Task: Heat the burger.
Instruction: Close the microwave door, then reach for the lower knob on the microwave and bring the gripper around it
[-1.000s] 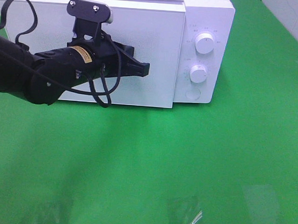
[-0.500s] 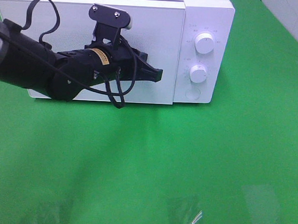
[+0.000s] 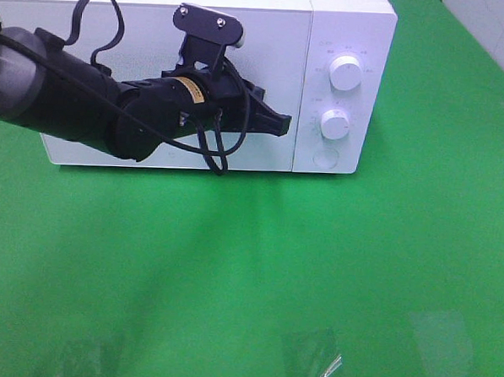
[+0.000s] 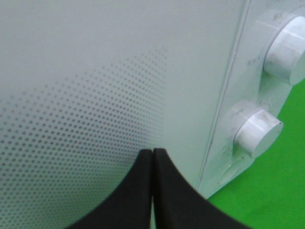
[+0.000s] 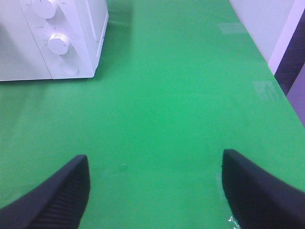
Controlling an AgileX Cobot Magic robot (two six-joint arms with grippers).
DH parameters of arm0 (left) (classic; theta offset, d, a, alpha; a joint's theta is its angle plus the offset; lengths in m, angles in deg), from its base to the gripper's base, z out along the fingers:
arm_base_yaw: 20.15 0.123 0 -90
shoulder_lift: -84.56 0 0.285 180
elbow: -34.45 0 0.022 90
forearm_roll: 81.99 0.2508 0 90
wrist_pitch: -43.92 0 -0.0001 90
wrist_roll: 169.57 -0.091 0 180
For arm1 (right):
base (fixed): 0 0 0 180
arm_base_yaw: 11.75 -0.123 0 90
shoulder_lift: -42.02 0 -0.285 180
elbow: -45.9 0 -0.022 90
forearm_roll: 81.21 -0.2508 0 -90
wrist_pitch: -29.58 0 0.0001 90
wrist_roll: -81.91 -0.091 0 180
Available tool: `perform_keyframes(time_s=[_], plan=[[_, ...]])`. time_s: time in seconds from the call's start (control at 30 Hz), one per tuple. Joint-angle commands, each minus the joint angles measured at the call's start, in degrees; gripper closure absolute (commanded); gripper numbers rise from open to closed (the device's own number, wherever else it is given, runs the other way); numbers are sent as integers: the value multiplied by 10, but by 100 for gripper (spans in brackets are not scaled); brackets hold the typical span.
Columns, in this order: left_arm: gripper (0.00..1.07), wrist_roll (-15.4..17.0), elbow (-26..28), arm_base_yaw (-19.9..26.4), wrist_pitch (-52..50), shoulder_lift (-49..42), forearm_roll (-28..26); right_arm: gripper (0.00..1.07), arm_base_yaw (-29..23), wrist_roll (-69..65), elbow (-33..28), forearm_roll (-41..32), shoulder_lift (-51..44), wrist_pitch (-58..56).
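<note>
While the burger is showing in none of the three views, the white microwave (image 3: pixel 345 24) is sitting at the back of the green surface (image 3: pixel 315 268) with its door (image 3: pixel 276 55) shut. The food is most likely lying inside behind the frosted panel, though nothing is confirming that. Judged from this, loading and closing are looking done, and setting the controls is what is left. The upper knob (image 3: pixel 346 73), the lower knob (image 3: pixel 335 124) and the round button (image 3: pixel 325 159) below them are all standing untouched. The left gripper (image 3: pixel 285 123) is hanging at the door's right edge, just beside the lower knob, its fingers (image 4: pixel 138 191) clenched tight on nothing. The overhead camera is giving the whole oven and the left arm reaching across its front, but is missing the right gripper (image 5: pixel 156 157) altogether. Only the right wrist camera is catching it, fingers spread wide and grasping nothing above the green surface, well apart from the microwave. The left wrist camera alone is revealing the door's dotted screen and the fingertips meeting without a gap; whether they are touching the door is impossible to tell.
</note>
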Motion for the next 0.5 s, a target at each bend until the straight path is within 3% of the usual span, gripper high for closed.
perform_keyframes(time_s=[0.03,0.23,0.27,0.3,0.37,0.4,0.43,0.47,0.5], plan=[[107,0,17,7,-34,-1,-52,32,3,3,0,1,-13,1],[106,-2,16,-26,10,-10,-56,32,3,4,0,1,-13,1],[99,-2,16,-40,33,-17,-56,32,3,4,0,1,-13,1],[99,-2,16,-40,33,-17,-56,32,3,4,0,1,-13,1],[76,-2,16,-54,80,-28,-56,32,3,4,0,1,-13,1],[76,-2,16,-54,80,-28,-56,32,3,4,0,1,-13,1],[54,-1,16,-62,109,-34,-56,32,3,4,0,1,-13,1],[54,-1,16,-62,109,-34,-56,32,3,4,0,1,-13,1],[31,2,16,-65,145,-41,-56,32,3,4,0,1,-13,1]])
